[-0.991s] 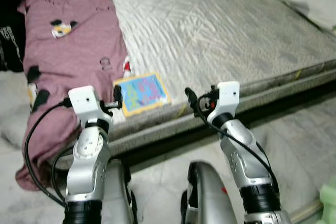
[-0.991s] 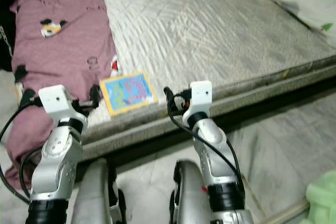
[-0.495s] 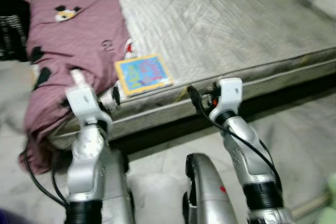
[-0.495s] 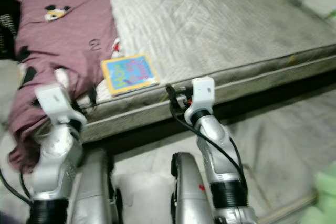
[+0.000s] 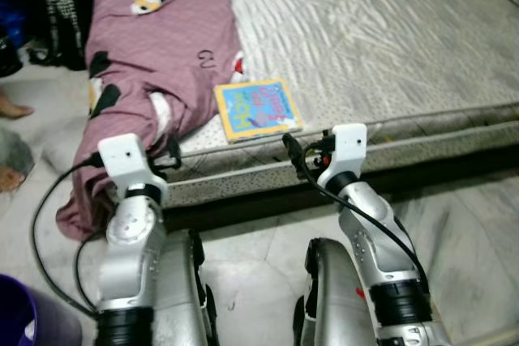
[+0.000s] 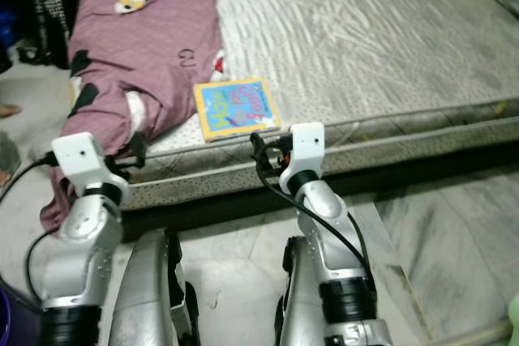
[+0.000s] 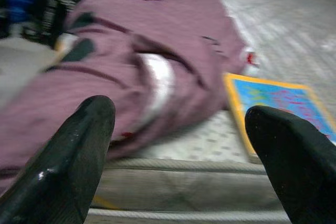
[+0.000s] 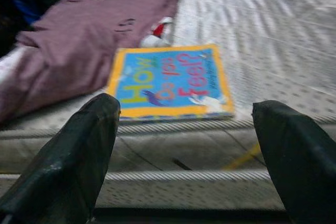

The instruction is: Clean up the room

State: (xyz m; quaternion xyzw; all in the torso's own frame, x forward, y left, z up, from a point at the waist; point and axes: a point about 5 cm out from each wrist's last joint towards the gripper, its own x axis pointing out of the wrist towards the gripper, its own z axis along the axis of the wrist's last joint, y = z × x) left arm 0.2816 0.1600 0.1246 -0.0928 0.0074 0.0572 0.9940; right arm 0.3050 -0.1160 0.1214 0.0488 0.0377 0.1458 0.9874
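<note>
Stood facing a grey quilted mattress. Yellow-bordered blue picture book flat near its front edge, touching a mauve cartoon-print blanket. Left gripper and right gripper both spread wide, holding nothing, short of the edge.

Soft matt purple cloth blanket at upper left; quilted grey fabric mattress with a slight sheen; glossy-covered book at centre; smooth marble-like floor below; silvery metal arms
</note>
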